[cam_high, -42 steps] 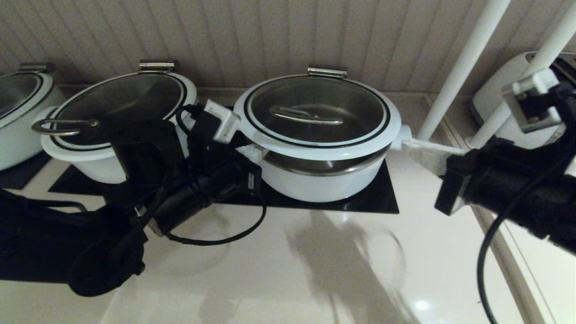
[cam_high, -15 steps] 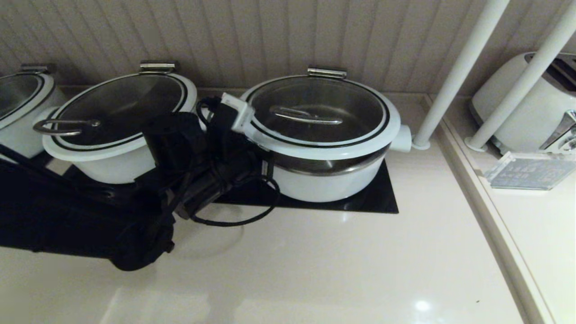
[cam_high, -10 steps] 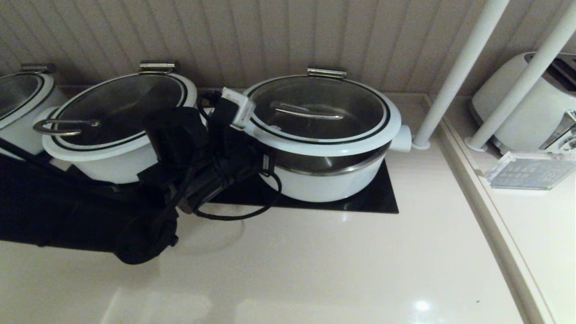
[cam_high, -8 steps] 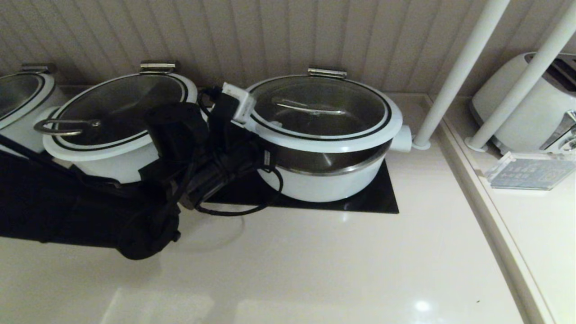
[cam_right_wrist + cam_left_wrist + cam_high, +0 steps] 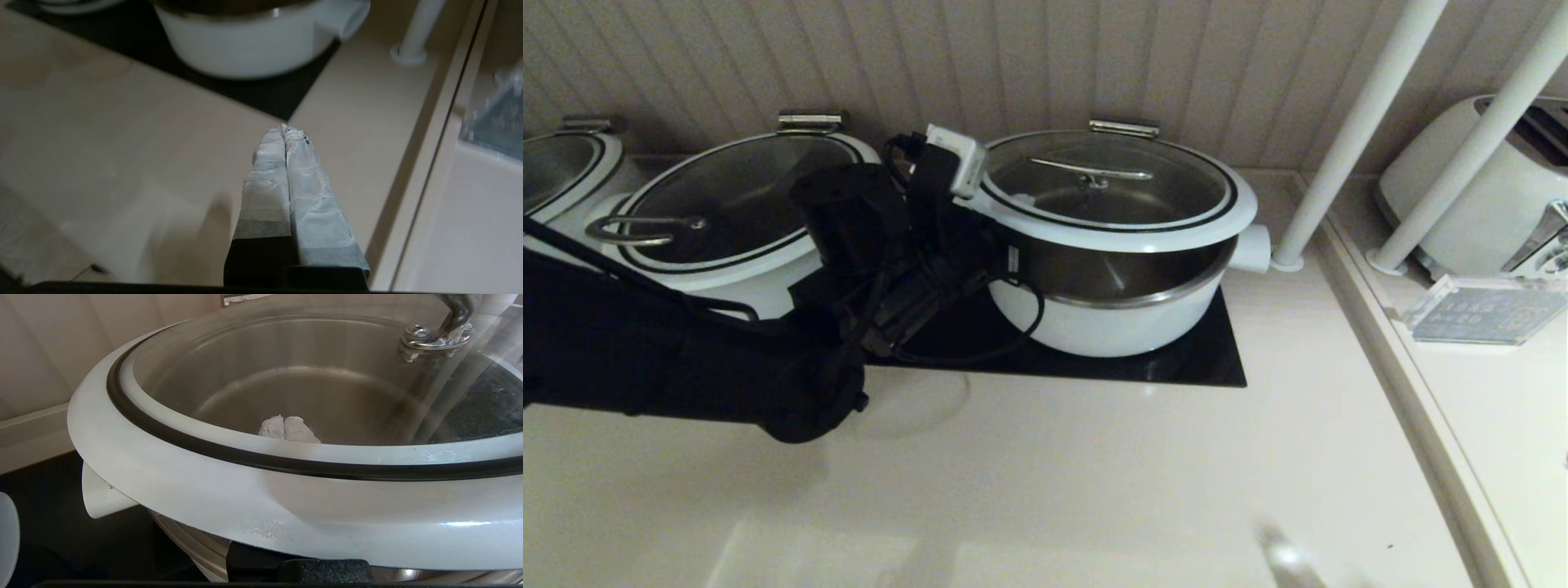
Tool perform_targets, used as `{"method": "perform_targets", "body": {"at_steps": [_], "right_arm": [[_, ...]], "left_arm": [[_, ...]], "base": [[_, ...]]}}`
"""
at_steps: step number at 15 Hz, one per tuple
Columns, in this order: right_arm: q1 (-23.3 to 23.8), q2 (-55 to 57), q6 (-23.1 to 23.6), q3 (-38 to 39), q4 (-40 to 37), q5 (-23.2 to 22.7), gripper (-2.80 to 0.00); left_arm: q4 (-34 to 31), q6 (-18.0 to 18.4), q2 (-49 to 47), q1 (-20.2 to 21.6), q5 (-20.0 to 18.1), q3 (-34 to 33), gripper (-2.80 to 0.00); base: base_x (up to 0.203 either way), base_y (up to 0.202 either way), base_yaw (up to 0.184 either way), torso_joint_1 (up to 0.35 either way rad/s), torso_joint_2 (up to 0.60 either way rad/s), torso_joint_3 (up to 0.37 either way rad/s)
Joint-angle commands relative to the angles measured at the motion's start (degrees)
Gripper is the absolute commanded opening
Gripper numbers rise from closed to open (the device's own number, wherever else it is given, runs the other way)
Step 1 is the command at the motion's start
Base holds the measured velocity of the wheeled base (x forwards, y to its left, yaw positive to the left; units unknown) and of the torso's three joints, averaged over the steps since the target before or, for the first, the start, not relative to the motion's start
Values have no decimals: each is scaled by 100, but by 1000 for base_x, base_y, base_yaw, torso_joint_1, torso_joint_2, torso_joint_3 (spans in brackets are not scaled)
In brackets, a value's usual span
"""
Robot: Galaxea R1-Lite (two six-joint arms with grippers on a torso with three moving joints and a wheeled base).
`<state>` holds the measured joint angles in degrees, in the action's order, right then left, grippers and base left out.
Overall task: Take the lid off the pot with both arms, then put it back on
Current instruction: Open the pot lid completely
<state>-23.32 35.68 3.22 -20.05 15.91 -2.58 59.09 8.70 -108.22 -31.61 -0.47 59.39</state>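
Note:
The glass lid (image 5: 1107,196) with its steel bar handle (image 5: 1092,170) is raised off the white pot (image 5: 1111,322), and a gap at the front shows the steel interior. My left arm (image 5: 915,269) reaches under the lid's left rim. In the left wrist view the lid's white rim (image 5: 245,498) crosses the frame. My left gripper (image 5: 284,428) shows through the glass beneath it, fingertips pressed together. My right gripper (image 5: 284,130) is shut and empty over the counter, short of the pot (image 5: 253,45). It is out of the head view.
A wider pot with a loop-handled lid (image 5: 727,204) stands to the left, and another pot (image 5: 556,171) at the far left. The pots sit on black mats (image 5: 1176,363). White posts (image 5: 1347,139), a toaster (image 5: 1462,188) and a clear sign (image 5: 1478,314) are on the right ledge.
The left arm has risen and the lid has come up with it, opening the gap over the pot. The right arm, earlier at the pot's right handle, has left the head view.

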Motion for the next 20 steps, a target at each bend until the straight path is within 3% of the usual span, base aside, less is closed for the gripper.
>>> {"method": "perform_targets", "body": {"at_steps": [1,6,10,20], "right_arm": [[-5,1176,11,-184,743,-10,-280],[-41,2844,40,-862,2076,-483,-280],[-140,3437,196,-1136,2406,-1004,-280],[-805,4258,202,-1397,2948,-1121,-280]], "left_arm": [[33,0,-37,-3,21,42,-280],[24,8,-120,-3,29,456,-280],[15,8,-48,-3,29,512,-280],[-38,35,145,-3,65,873,-280]], "base": [[0,0,0,0,0,0],[0,0,0,0,0,0],[0,0,0,0,0,0],[0,0,0,0,0,0]]}}
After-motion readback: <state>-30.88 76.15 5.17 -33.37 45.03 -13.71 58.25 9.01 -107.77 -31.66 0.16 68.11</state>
